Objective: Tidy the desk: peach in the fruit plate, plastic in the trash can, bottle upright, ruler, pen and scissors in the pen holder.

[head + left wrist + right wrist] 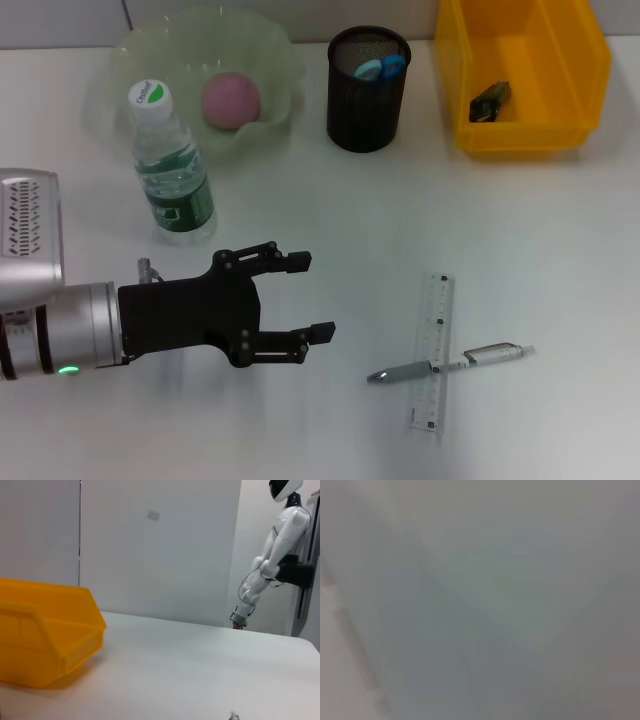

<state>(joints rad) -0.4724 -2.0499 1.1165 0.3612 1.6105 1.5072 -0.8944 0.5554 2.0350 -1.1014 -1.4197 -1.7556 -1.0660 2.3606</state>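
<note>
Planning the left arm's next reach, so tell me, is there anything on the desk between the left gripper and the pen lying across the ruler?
No. In the head view, bare desk separates the open left gripper from the pen crossing the ruler.

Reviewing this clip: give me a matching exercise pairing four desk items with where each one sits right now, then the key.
Items:
1. peach
2. scissors
3. pen
4. bottle

Places:
A. lying across the ruler
B. standing upright beside the fruit plate
C. inside the fruit plate
D. handles poking out of the pen holder

Pairs: 1-C, 2-D, 3-A, 4-B

The left gripper hangs open over the desk, holding nothing.
</note>
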